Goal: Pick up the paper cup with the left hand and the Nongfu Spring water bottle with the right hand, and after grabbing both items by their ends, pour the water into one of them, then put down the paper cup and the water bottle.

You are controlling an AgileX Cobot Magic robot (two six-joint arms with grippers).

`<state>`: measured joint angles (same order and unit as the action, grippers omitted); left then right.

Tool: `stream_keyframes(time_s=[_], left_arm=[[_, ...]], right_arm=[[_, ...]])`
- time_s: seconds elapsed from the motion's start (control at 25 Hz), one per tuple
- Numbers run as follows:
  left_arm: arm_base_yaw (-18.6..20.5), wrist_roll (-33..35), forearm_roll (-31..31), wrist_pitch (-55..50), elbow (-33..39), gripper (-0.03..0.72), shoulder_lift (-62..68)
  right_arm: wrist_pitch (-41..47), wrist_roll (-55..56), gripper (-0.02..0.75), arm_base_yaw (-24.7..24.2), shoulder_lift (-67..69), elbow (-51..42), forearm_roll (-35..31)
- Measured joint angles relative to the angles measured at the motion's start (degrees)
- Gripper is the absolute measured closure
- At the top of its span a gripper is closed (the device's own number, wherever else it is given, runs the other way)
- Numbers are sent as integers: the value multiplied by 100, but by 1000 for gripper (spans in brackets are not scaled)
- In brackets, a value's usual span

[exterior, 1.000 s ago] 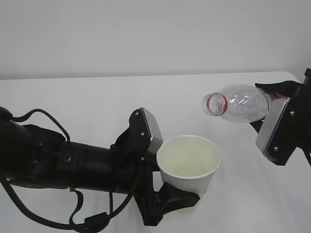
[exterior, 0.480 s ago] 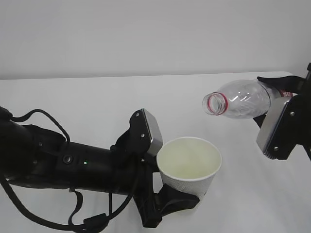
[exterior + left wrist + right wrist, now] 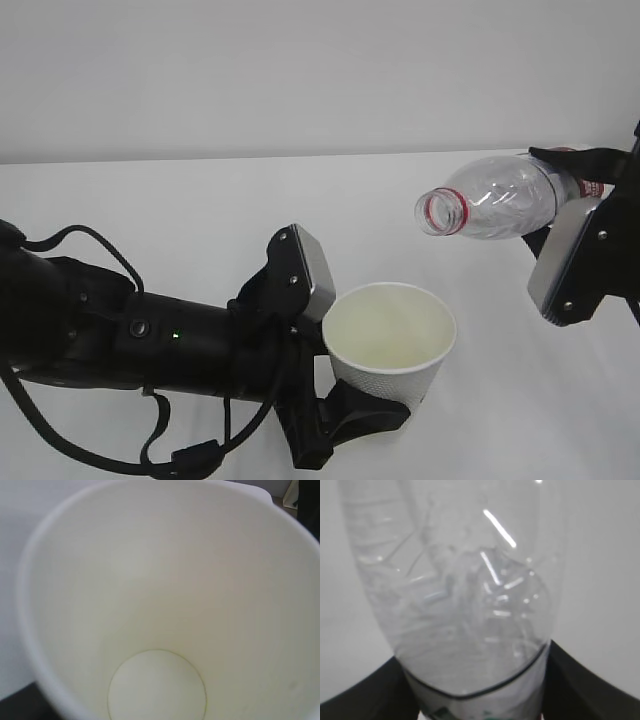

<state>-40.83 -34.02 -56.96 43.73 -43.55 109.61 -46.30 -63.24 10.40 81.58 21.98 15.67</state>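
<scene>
My left hand (image 3: 345,405) grips the paper cup (image 3: 392,338); at its two o'clock, my right hand (image 3: 560,210) clamps the tilted Nongfu Spring water bottle (image 3: 490,208).

Paper cup (image 3: 165,605) fills nearly the whole left wrist view, seen from above looking down inside. Inner wall cream, matte, no marks apart from a faint speck low right. Round flat bottom sits low centre, ringed by a thin seam; looks dry, no liquid visible. Rim runs along left and top edges, white. Pale surface (image 3: 12,540) shows past the rim on the left. Dark patch at bottom left corner, unclear what. Top right corner: small blurred bits, unidentifiable.
</scene>
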Motion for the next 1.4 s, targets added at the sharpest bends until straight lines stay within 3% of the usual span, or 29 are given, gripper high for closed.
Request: stream_keyframes(time_s=[1.4], left_arm=[[0,0,0,0,0,146,0]], right_arm=[[-291,-656,262,0,0,0,20]])
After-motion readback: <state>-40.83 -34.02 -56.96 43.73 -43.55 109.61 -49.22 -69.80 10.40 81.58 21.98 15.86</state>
